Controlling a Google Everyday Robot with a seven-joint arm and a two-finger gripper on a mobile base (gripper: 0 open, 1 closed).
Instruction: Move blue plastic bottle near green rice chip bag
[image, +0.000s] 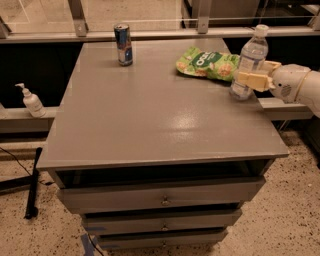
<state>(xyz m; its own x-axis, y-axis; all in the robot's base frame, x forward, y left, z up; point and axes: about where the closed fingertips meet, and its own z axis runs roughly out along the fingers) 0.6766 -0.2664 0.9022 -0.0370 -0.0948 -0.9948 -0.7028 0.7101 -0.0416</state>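
The blue plastic bottle (252, 52), clear with a white cap, stands upright near the table's right edge. It is just right of the green rice chip bag (207, 63), which lies flat at the back right, and it touches or nearly touches the bag. My gripper (251, 72) reaches in from the right at the bottle's mid-height. One cream finger (248, 80) crosses the front of the bottle and the other is behind it. The gripper is open around the bottle, whose base rests on the table.
A slim blue-silver drink can (123, 44) stands at the back left of the grey table (150, 120). A small white pump bottle (31, 100) sits on a ledge to the left, off the table. Drawers are below the tabletop's front edge.
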